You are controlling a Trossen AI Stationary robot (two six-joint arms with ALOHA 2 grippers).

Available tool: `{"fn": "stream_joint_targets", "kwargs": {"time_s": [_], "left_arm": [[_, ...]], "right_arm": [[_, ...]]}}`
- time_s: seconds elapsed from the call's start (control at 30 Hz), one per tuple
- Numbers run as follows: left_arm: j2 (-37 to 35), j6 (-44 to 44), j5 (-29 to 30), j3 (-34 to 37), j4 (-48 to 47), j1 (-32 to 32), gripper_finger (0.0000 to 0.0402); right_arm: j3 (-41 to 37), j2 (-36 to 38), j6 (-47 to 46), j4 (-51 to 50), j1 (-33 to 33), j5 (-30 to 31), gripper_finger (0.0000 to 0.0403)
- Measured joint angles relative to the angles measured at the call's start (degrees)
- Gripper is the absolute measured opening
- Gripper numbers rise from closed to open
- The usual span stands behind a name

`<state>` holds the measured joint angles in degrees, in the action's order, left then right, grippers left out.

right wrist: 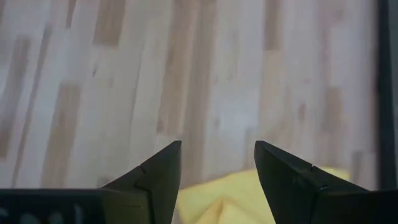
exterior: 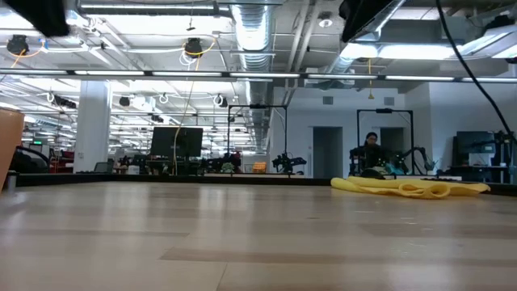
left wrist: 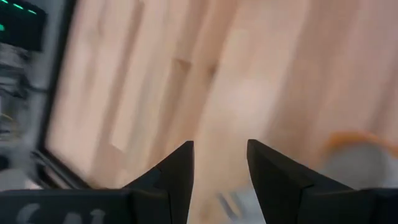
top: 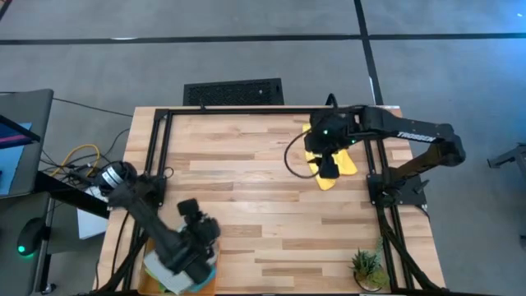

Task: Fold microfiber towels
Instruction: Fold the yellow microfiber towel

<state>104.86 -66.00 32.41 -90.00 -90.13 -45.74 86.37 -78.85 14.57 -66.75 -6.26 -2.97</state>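
- The butcher-block wooden table [top: 246, 189] is the landmark here, so everything gets placed against it.
- The soft yellow microfiber towel [top: 345, 163] is lying crumpled on the table, towards its far right side, just inside the black frame rail on that side. In the low view it's a flat, rumpled strip [exterior: 408, 187] lying right on the wood.
- The right gripper [top: 328, 168] is hanging directly over that yellow towel. Its two dark fingers [right wrist: 158, 171] are spread wide with nothing between them, just bare wood and a bit of yellow cloth [right wrist: 236, 199] below.
- The left gripper [top: 197, 247] is down at the near left corner of the table, over a stack of folded cloths [top: 168, 275] sitting there. I can make out a pale grey layer with a teal blue edge, but the arm covers most of it, so I can't tell how many are in the pile.
- That gripper's fingers [left wrist: 177, 168] are parted too, with a clear gap and nothing pinched. Its view is blurry, but a pale cloth with an orange rim [left wrist: 360, 158] shows off to one side.
- A small green potted plant [top: 367, 267] stands at the table's near right corner, well apart from the yellow towel.
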Motion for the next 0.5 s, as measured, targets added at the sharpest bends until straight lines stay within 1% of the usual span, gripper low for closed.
{"fn": "stream_joint_targets", "kwargs": {"time_s": [0.07, 0.17, 0.3, 0.4, 0.5], "left_arm": [[0.0, 3.64, 1.96, 0.24, 0.13, 2.82, 0.0142], [0.0, 8.96, 4.32, 0.31, 0.07, 6.72, 0.0142], [0.0, 14.87, 5.95, 0.31, 0.08, 10.97, 0.0142], [0.0, 17.4, 6.71, 0.33, 0.09, 13.48, 0.0142], [0.0, 18.85, 7.13, 0.31, 0.09, 15.36, 0.0142]], "right_arm": [[-1.64, 0.11, -0.77, -0.75, 1.44, 0.01, 0.0226], [-6.94, 1.66, -2.31, -0.69, 3.18, 0.41, 0.0226], [-14.78, 4.56, -8.8, 1.08, 5.34, 6.16, 0.0226], [-19.84, 6.5, -12.91, 3.8, 7.37, 7.8, 0.0226], [-24.17, 6.73, -15.57, 6.88, 9.49, 9.73, 0.0226]]}}
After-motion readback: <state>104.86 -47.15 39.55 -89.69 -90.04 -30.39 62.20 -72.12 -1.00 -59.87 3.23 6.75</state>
